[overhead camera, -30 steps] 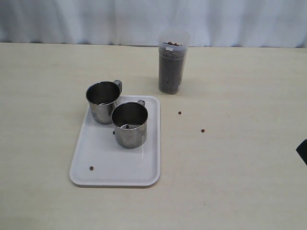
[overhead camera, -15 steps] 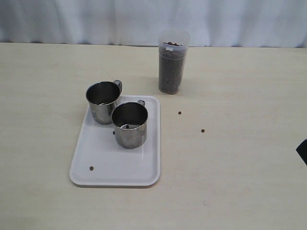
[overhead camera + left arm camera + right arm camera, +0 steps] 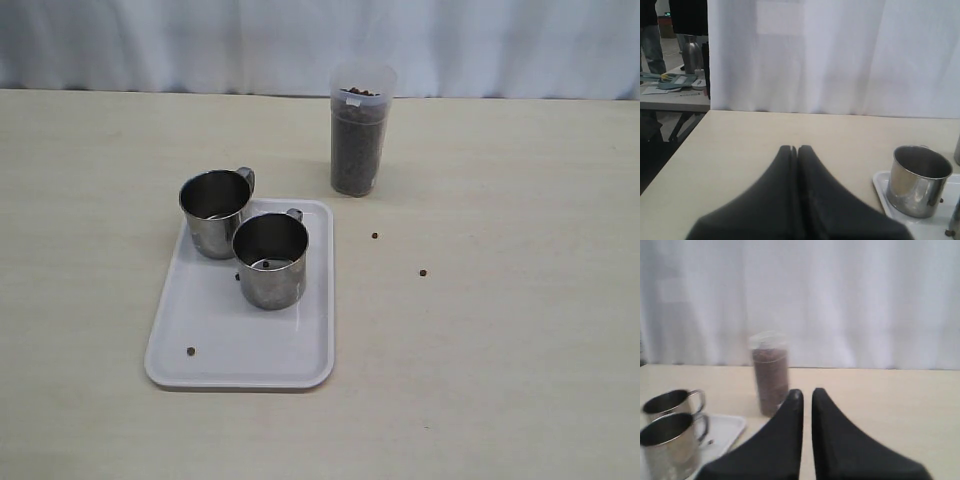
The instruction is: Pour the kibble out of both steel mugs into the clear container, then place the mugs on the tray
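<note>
Two steel mugs stand upright on the white tray (image 3: 290, 360): one at the back left (image 3: 214, 213), one in front of it (image 3: 271, 260) with a pellet inside. The clear container (image 3: 359, 130) stands behind the tray, nearly full of brown kibble (image 3: 357, 150). Neither arm shows in the exterior view. In the left wrist view my left gripper (image 3: 794, 148) is shut and empty, off to the side of a mug (image 3: 918, 180) on the tray (image 3: 881, 182). In the right wrist view my right gripper (image 3: 806, 392) is shut with a thin slit, empty, facing the container (image 3: 770, 372) and mugs (image 3: 671, 440).
Loose pellets lie on the tabletop (image 3: 375, 236) (image 3: 423, 272) and on the tray (image 3: 190, 351). A white curtain (image 3: 320, 40) hangs behind the table. Beyond the table's left end, a cluttered table (image 3: 670, 90) shows in the left wrist view.
The dark tip of the right arm at the right edge of the exterior view has withdrawn out of sight. Mugs, tray and container have not moved.
</note>
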You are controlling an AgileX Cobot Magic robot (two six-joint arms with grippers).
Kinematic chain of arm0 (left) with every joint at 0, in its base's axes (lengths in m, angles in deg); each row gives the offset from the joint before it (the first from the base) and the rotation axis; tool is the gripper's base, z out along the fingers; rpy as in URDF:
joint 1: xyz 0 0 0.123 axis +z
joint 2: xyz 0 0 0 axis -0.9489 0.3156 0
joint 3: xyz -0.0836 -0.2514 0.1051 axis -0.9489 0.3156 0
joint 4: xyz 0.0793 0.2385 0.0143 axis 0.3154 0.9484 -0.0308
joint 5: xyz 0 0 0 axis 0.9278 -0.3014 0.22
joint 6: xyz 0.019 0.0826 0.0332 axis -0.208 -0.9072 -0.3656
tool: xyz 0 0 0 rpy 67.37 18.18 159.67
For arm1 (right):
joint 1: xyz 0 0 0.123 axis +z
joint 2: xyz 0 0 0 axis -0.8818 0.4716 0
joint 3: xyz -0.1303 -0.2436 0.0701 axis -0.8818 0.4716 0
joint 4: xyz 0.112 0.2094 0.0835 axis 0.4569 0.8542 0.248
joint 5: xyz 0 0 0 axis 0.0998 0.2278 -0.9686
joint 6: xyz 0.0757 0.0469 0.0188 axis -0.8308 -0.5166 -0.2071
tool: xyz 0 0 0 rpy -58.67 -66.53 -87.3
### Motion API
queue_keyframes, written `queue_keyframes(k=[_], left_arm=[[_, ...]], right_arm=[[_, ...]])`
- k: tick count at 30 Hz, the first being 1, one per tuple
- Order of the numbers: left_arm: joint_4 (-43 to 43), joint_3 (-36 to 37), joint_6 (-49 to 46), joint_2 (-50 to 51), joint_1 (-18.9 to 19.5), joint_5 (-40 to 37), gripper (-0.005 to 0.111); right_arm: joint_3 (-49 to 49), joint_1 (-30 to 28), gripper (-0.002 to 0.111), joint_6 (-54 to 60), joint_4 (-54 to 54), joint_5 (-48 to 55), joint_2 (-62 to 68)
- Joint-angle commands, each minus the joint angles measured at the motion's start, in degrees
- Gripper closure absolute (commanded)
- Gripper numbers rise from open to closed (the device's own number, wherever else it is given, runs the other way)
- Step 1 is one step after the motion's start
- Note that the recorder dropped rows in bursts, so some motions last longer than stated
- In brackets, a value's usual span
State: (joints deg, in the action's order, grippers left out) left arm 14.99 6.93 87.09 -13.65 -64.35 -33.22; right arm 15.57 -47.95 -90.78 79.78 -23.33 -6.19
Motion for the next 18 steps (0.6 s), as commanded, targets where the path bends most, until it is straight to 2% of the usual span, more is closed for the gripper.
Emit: queue_keyframes(k=[1,3,7,18], left_arm=[[0.05,0.17,-0.18,-0.21,-0.27,0.76,0.107],[0.05,0.17,-0.18,-0.21,-0.27,0.76,0.107],[0.05,0.17,-0.18,-0.21,-0.27,0.76,0.107],[0.05,0.17,-0.18,-0.21,-0.27,0.76,0.107]], right_arm=[[0.24,-13.82,0.103,0.40,2.26,0.29,-0.25],[0.24,-13.74,0.103,0.40,2.26,0.29,-0.25],[0.24,-9.90,0.103,0.40,2.26,0.29,-0.25],[0.24,-9.74,0.103,0.40,2.26,0.29,-0.25]])
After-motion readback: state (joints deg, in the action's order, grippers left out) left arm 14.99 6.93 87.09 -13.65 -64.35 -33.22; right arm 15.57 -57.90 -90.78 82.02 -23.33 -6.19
